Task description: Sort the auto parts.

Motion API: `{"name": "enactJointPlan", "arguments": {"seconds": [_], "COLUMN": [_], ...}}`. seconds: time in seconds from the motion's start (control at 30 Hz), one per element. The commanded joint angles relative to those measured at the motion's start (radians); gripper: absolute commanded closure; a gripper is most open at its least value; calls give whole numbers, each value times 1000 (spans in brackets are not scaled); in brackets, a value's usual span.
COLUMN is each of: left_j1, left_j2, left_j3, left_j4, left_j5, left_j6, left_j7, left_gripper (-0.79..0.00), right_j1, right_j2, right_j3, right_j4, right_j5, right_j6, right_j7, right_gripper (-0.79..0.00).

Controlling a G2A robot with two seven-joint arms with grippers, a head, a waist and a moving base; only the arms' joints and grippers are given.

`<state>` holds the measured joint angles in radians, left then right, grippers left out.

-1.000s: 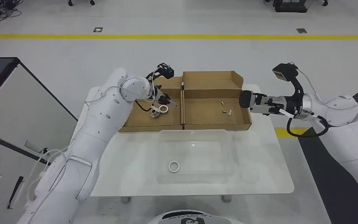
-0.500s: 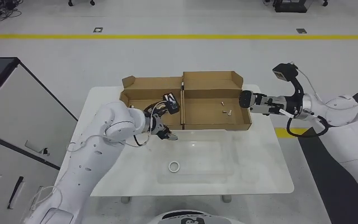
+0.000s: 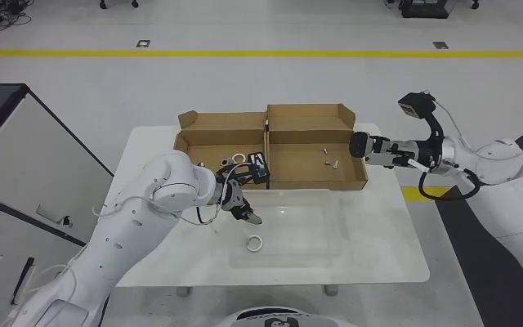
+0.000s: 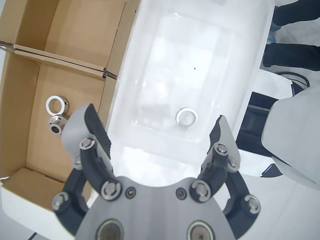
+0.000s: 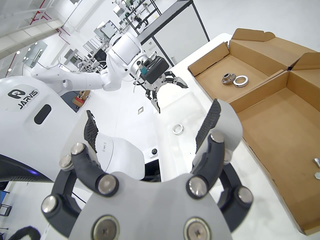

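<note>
Now the left claw (image 4: 155,122), spread and empty, has swung out of the left cardboard box (image 3: 204,167) to hover at the left end of the clear tray (image 3: 310,221) — a ring (image 4: 55,104) and a flanged hub (image 4: 56,126) lie in that box. One last ring (image 4: 186,118) remains in the tray, probably the next pick; the right claw (image 5: 152,116), also spread, hangs by the outer wall of the right box (image 3: 298,167).

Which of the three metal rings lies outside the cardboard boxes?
The ring alone in the clear tub; the thick ring and flanged collar share one box.
</note>
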<state>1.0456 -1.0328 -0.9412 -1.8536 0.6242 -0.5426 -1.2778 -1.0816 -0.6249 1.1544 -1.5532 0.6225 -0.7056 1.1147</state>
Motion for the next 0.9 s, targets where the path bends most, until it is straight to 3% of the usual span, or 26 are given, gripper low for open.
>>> {"name": "enactJointPlan", "arguments": {"seconds": [0.0, 0.1, 0.27, 0.6, 0.87], "left_j1": [0, 4, -31, -262, -377], "left_j2": [0, -1, -1, -17, -47], "left_j3": [0, 11, 127, 457, 604], "left_j4": [0, -9, -56, 7, 93], "left_j5": [0, 2, 36, 24, -27], "left_j6": [0, -3, 39, 132, 132], "left_j7": [0, 3, -39, -132, -131], "left_gripper": [-785, -785, -785, -785, -785], "right_j1": [0, 0, 0, 0, 0], "right_j2": [0, 0, 0, 0, 0], "right_j3": [0, 0, 0, 0, 0], "right_j4": [0, 0, 0, 0, 0], "right_j5": [0, 0, 0, 0, 0], "right_j6": [0, 0, 0, 0, 0], "right_j7": [0, 0, 0, 0, 0], "right_gripper": [-785, -785, -785, -785, -785]}}
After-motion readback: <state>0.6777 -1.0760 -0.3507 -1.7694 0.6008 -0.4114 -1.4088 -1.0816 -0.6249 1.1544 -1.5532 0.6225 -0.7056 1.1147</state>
